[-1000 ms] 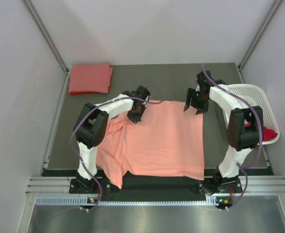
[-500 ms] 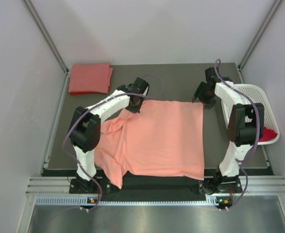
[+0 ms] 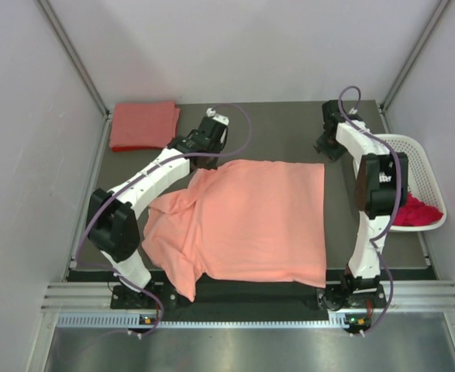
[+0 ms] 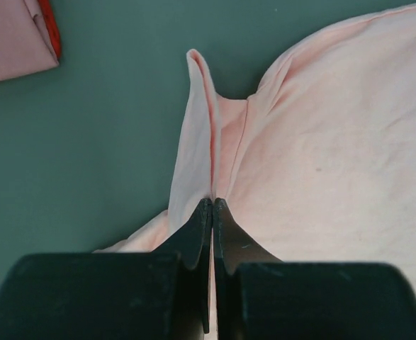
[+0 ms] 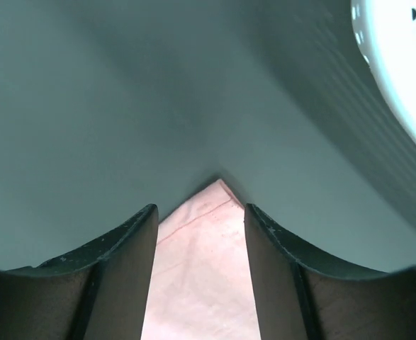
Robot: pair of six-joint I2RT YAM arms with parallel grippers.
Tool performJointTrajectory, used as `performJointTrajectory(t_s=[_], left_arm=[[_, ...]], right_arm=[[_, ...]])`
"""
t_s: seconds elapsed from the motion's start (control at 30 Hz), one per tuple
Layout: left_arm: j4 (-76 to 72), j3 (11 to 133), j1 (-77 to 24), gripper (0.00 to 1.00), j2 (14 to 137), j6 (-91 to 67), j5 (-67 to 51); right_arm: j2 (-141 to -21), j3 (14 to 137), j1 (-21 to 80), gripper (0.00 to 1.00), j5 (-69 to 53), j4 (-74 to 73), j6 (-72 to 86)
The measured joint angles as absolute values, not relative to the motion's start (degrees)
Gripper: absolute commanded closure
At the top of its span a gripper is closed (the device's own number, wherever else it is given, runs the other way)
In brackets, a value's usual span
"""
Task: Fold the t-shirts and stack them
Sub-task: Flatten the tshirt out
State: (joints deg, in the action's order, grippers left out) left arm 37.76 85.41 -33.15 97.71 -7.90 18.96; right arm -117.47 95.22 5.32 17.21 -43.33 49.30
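Observation:
A light salmon-pink t-shirt (image 3: 250,221) lies spread flat across the middle of the table. My left gripper (image 3: 202,158) is at the shirt's far left edge, shut on a raised fold of its fabric (image 4: 200,134); the fingertips (image 4: 212,202) pinch the fold. At the far right corner, my right gripper (image 3: 325,153) stands open. That corner of the shirt (image 5: 202,262) lies between the fingers (image 5: 268,234). A folded coral-red t-shirt (image 3: 142,124) rests at the back left. A magenta-red t-shirt (image 3: 418,211) lies in the basket.
The white perforated basket (image 3: 413,147) stands at the table's right edge, close beside my right arm; its rim (image 5: 399,57) shows in the right wrist view. The enclosure walls close in at the back and on both sides.
Both arms have reached toward the far side. My left gripper shut on the shirt's far left edge and drew it back. The right gripper moved over the far right corner and narrowed.

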Motion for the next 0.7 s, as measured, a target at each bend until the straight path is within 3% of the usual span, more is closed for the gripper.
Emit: performJointTrajectory(t_s=[0.7], left_arm=[[37.28,83.85,-32.21,1.00,97.58,-8.01,19.31]], right_arm=[[-125.49,100.03,6.66,0.62,19.51,-52.66,67.44]])
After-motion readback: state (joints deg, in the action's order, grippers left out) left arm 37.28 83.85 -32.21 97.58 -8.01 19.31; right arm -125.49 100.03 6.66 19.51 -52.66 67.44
